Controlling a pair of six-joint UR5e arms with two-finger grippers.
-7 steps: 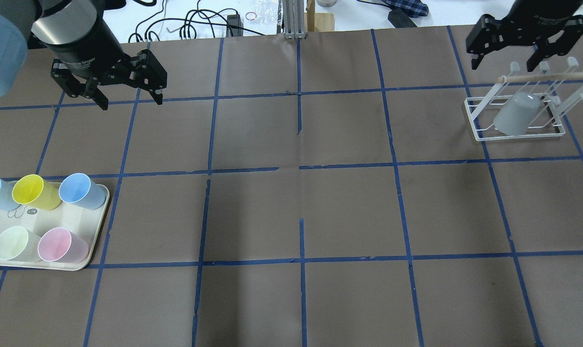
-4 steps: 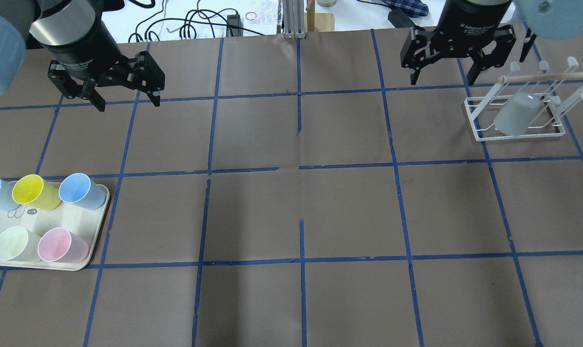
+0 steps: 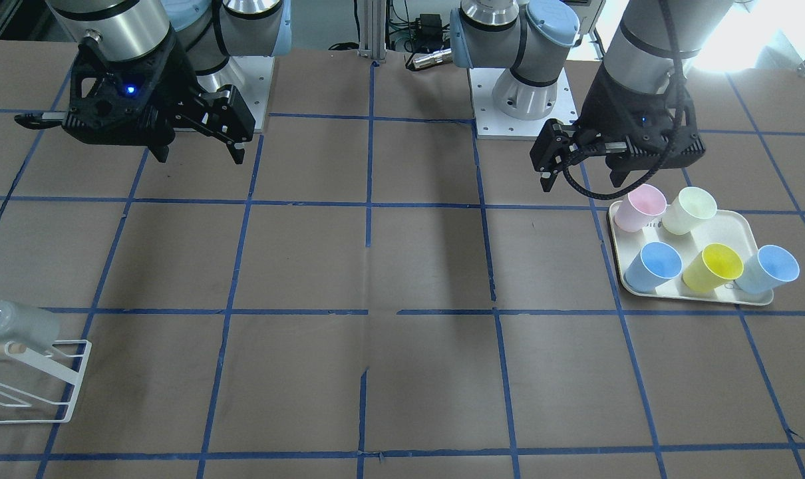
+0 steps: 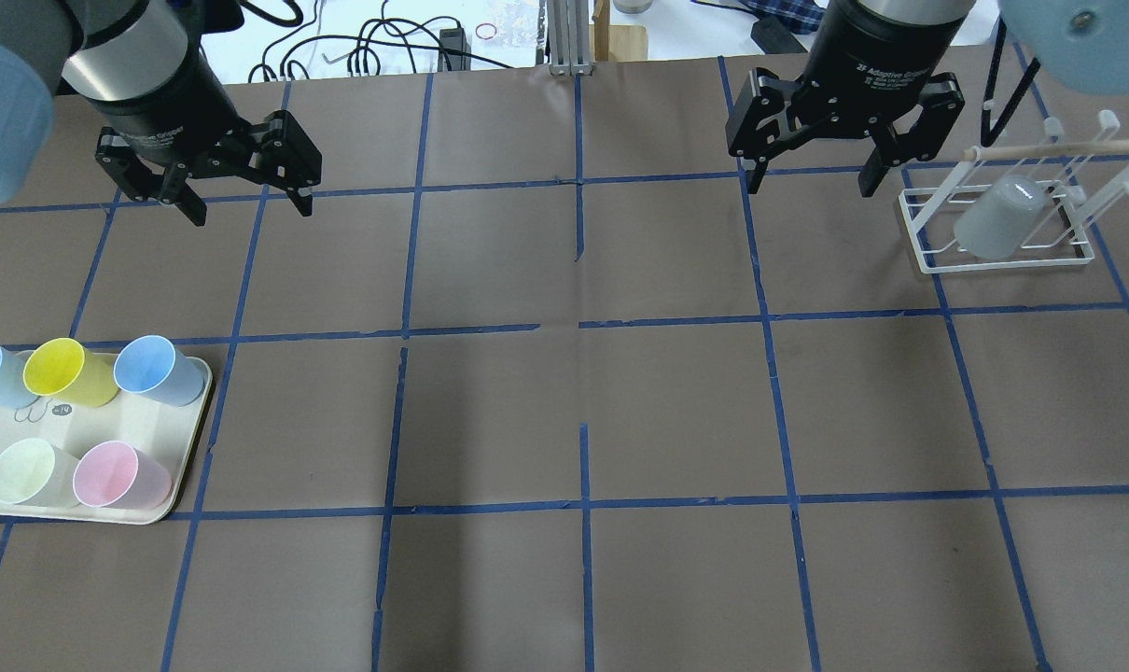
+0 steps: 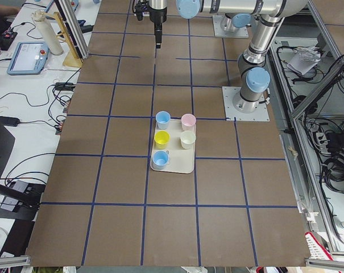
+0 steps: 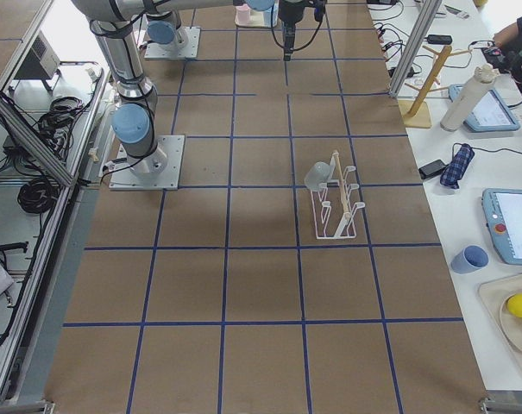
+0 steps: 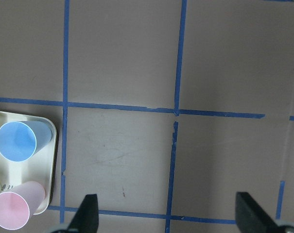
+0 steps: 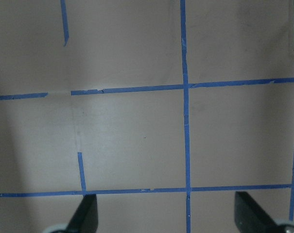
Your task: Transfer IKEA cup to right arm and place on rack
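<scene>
IKEA cup point(image 4: 998, 219), where is it sitting?

— It is resting mouth-down and tilted on the rack point(image 4: 912, 229), under the wooden dowel point(image 4: 1059, 147), toward the robot's right end of the table point(image 4: 564, 411).

— And the right gripper point(image 4: 810, 187)?

— It is hovering high above the table, well away from the rack, jaws spread wide and holding nothing.

— The left gripper point(image 4: 249, 213)?

— It is gaping wide too, empty, hanging above the table beyond the tray point(image 4: 191, 439), where five coloured cups point(image 4: 149, 364) are standing.
</scene>
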